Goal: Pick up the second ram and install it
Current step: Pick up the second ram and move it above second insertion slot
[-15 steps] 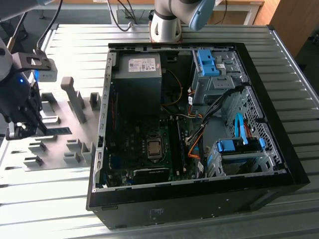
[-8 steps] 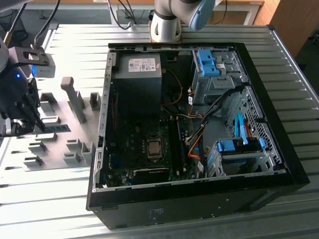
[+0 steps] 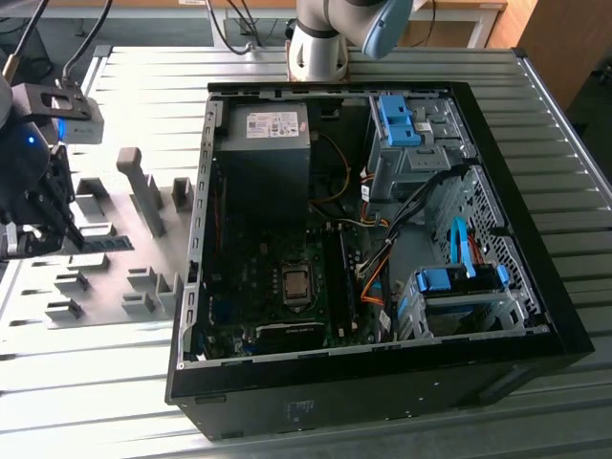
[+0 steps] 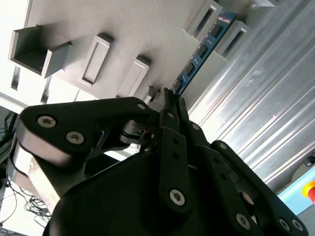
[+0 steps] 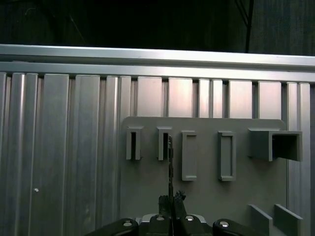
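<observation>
Hand (image 4: 169, 98) pinches thin blue second ram (image 4: 201, 50), slotted grey tray (image 4: 147, 29).

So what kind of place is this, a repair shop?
Likely a robotics lab test bench for computer assembly: a robot arm stands at a slatted metal table beside an open desktop case, its gripper closed on the second ram at a grey parts holder.

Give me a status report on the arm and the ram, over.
Gripper shut on one end of ram. Ram on edge above tray slots, lifted. Nothing seen blocking it.
</observation>
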`<state>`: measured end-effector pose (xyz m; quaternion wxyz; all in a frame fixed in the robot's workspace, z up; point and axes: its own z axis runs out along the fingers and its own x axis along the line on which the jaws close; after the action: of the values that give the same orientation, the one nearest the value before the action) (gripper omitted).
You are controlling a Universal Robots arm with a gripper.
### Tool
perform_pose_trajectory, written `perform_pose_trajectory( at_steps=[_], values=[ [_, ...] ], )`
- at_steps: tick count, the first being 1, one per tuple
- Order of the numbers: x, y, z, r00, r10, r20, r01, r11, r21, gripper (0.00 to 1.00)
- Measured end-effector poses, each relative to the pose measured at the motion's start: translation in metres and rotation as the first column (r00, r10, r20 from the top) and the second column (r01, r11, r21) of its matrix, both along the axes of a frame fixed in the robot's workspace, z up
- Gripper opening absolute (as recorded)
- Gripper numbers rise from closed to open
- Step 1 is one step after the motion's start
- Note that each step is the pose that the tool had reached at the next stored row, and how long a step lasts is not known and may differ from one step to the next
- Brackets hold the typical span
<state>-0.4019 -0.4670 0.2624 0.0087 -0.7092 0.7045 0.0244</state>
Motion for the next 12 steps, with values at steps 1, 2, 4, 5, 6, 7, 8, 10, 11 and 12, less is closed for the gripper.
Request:
perform_pose_trajectory(
  at_steps=[1,2,4,5,6,7,8,10,11,12],
  values=[
    [0.0,0.0,0.0019,1.0,0.0,0.0,0.0,1.0,0.0,0.14],
    [0.0,0.0,0.0041,1.0,0.0,0.0001,0.0,1.0,0.0002,0.14],
    [0.0,0.0,0.009,1.0,-0.001,0.0002,0.001,1.0,0.0002,0.14],
    [0.0,0.0,0.0114,1.0,-0.001,0.0001,0.001,1.0,0.0001,0.14],
    [0.0,0.0,0.0138,1.0,-0.001,0.0002,0.001,1.0,0.0001,0.14],
    [0.0,0.0001,0.0162,1.0,-0.001,0.0002,0.001,1.0,0.0002,0.14],
    [0.0,0.0,0.0186,1.0,-0.002,0.0002,0.002,1.0,0.0002,0.14],
    [0.0,0.0,0.0238,1.0,-0.004,0.0001,0.004,1.0,0.0001,0.14],
    [0.0,0.0,0.0262,1.0,-0.005,0.0001,0.005,1.0,0.0001,0.14],
    [0.0,0.0,0.0284,1.0,-0.007,0.0001,0.007,1.0,0.0001,0.14]
  ],
)
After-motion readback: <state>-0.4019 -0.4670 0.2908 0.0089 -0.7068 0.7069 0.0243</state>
